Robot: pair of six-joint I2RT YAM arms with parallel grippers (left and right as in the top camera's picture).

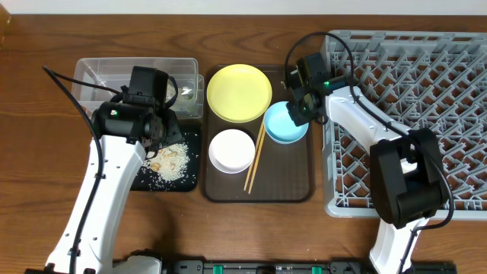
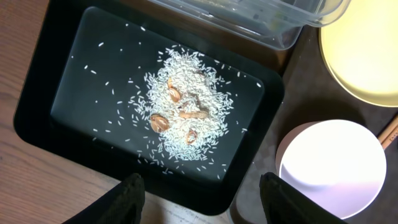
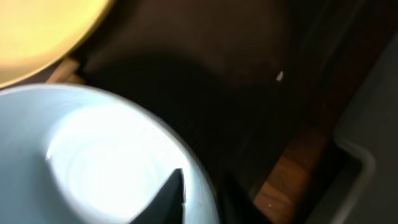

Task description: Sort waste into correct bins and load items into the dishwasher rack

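My left gripper (image 1: 157, 128) (image 2: 202, 199) is open and empty, hovering over the black tray (image 1: 163, 187) (image 2: 37, 118), which holds whitish rice scraps (image 1: 171, 161) (image 2: 186, 106) with a few brown bits. The clear tub (image 1: 99, 72) (image 2: 249, 15) sits behind it, with a small yellow-green piece (image 1: 185, 93) inside. My right gripper (image 1: 298, 114) (image 3: 199, 180) is shut on the rim of the light blue bowl (image 1: 283, 128) (image 3: 93, 162), one finger inside. The yellow plate (image 1: 239, 92), white bowl (image 1: 231, 150) and chopsticks (image 1: 255, 160) lie on the brown tray. The cup and paper scrap are out of view.
The brown serving tray (image 1: 293, 183) lies between the bins and the grey dishwasher rack (image 1: 426, 76), whose corner shows in the right wrist view (image 3: 373, 124). The white bowl (image 2: 336, 162) and yellow plate (image 2: 367, 56) sit right of the black tray.
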